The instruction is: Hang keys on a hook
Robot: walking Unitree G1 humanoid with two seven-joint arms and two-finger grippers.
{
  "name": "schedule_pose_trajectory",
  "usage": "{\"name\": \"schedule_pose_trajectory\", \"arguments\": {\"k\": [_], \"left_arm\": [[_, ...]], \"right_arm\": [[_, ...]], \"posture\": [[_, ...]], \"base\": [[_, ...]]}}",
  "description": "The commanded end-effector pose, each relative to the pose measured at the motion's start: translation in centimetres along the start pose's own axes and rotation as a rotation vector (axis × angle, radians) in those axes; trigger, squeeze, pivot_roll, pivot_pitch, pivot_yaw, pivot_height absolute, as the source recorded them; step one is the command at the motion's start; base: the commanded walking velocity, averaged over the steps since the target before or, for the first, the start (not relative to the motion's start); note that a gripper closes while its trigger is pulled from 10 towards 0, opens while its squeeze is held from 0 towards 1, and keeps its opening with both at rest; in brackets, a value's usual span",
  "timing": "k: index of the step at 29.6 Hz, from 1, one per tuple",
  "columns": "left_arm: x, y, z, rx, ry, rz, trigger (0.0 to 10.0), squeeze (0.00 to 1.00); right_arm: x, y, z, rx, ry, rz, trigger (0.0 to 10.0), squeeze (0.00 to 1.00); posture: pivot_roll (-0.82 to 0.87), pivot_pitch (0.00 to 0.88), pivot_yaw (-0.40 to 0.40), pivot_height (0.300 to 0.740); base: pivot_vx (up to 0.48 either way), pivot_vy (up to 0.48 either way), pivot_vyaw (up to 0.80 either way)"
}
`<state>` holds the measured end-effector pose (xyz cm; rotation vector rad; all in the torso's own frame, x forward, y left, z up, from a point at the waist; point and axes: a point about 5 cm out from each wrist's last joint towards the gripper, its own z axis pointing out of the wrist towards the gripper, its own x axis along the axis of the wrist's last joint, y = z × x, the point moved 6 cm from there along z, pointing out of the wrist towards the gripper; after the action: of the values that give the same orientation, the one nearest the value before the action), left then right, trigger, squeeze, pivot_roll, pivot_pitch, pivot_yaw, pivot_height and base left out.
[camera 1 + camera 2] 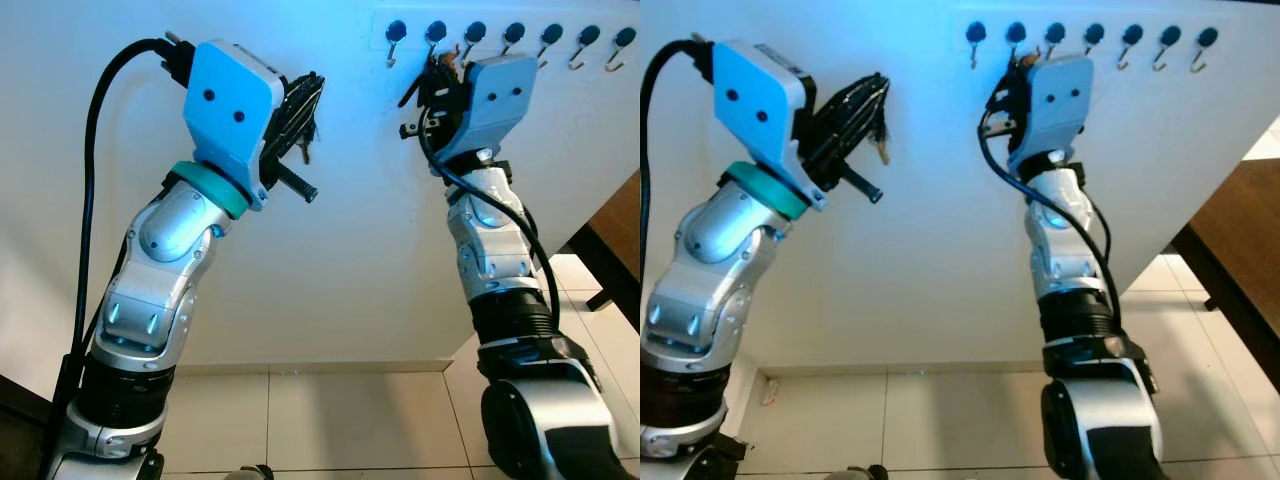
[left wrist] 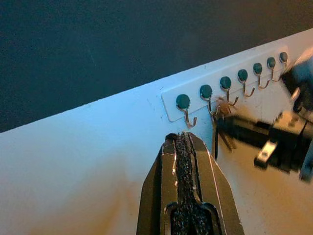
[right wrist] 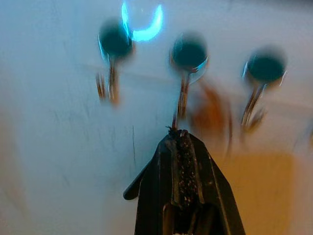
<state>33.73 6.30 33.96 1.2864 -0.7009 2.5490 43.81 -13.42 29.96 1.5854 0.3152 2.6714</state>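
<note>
Pressed together just under the second hook (image 3: 188, 58), the right gripper (image 3: 180, 134) should raise its keys (image 2: 221, 111) squarely over that tip.

Head stereo pair plus two wrist cameras, all facing the white wall.

Both eye views look down from above, arms raised in front; they share the hook rail (image 1: 500, 38) at top. Left wrist view sits back, looking along its end effector (image 2: 185, 142) at the whole rail. Right wrist view sits very near: three blurred hooks (image 3: 188, 56) beyond its end effector (image 3: 180, 134).
</note>
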Motion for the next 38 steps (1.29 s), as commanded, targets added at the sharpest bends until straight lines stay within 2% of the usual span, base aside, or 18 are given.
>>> {"name": "schedule_pose_trajectory", "arguments": {"k": [1, 4, 5, 6, 8, 14, 16, 17, 21, 22, 25, 26, 27, 38], "left_arm": [[0.3, 0.2, -0.1, -0.004, 0.010, -0.009, 10.0, 0.00], [0.3, 0.2, -0.1, -0.004, 0.009, -0.009, 10.0, 0.00], [0.3, 0.2, -0.1, -0.005, 0.009, -0.009, 10.0, 0.00], [0.3, 0.2, -0.1, -0.005, 0.009, -0.009, 10.0, 0.00], [0.2, 0.2, -0.1, -0.007, 0.008, -0.011, 10.0, 0.00], [0.2, 0.3, -0.2, -0.008, 0.008, -0.011, 10.0, 0.00], [0.2, 0.3, -0.2, -0.007, 0.007, -0.011, 10.0, 0.00], [0.2, 0.3, -0.2, -0.007, 0.005, -0.011, 10.0, 0.00], [0.1, 0.3, -0.2, -0.007, 0.004, -0.010, 10.0, 0.00], [0.1, 0.4, -0.2, -0.007, 0.003, -0.010, 10.0, 0.00], [0.1, 0.4, -0.2, -0.008, 0.002, -0.011, 10.0, 0.00], [0.1, 0.4, -0.2, -0.009, 0.002, -0.011, 10.0, 0.00], [0.1, 0.4, -0.2, -0.009, 0.001, -0.011, 10.0, 0.00], [0.0, 0.4, -0.2, -0.012, -0.001, -0.011, 10.0, 0.00]], "right_arm": [[-1.0, 0.1, -0.2, -0.012, -0.040, -0.006, 10.0, 0.00], [-0.9, 0.1, -0.2, -0.017, -0.037, 0.024, 10.0, 0.00], [-0.4, 0.1, -0.1, -0.017, -0.023, 0.112, 10.0, 0.00], [-0.4, 0.1, -0.1, -0.017, -0.023, 0.112, 10.0, 0.00], [0.4, 0.0, 0.0, -0.006, 0.010, 0.192, 10.0, 0.00], [1.1, -0.4, -0.1, 0.016, 0.052, 0.191, 10.0, 0.00], [1.4, -1.1, -0.5, 0.052, 0.080, 0.197, 10.0, 0.00], [1.5, -1.5, -0.8, 0.070, 0.092, 0.200, 10.0, 0.25], [1.6, -1.7, -1.0, 0.084, 0.101, 0.202, 10.0, 0.25], [1.7, -1.9, -1.2, 0.096, 0.110, 0.213, 10.0, 1.00], [2.0, -2.1, -1.4, 0.114, 0.124, 0.235, 10.0, 1.00], [2.1, -2.0, -1.5, 0.117, 0.128, 0.242, 10.0, 0.43], [2.1, -1.9, -1.6, 0.116, 0.126, 0.244, 10.0, 0.00], [1.4, -1.8, -2.1, 0.105, 0.105, 0.240, 10.0, 0.00]], "posture": [[0.08, 0.010, 0.090, 0.740], [0.08, 0.010, 0.090, 0.740], [0.08, 0.005, 0.092, 0.740], [0.08, 0.005, 0.092, 0.740], [0.07, 0.004, 0.092, 0.740], [0.07, 0.002, 0.090, 0.740], [0.08, 0.004, 0.091, 0.740], [0.08, 0.004, 0.091, 0.740], [0.08, 0.004, 0.091, 0.740], [0.08, 0.004, 0.091, 0.740], [0.08, 0.004, 0.091, 0.740], [0.08, 0.008, 0.092, 0.740], [0.08, 0.009, 0.092, 0.740], [0.07, 0.012, 0.096, 0.740]], "base": [[0.000, 0.000, 0.00], [0.000, 0.000, 0.00], [0.000, 0.000, 0.00], [0.000, 0.000, 0.00], [0.000, 0.000, 0.00], [0.000, 0.000, 0.00], [0.000, 0.000, 0.00], [0.000, 0.000, 0.00], [0.000, 0.000, 0.00], [0.000, 0.000, 0.00], [0.000, 0.000, 0.00], [0.000, 0.000, 0.00], [0.000, 0.000, 0.00], [0.000, 0.000, 0.00]]}}
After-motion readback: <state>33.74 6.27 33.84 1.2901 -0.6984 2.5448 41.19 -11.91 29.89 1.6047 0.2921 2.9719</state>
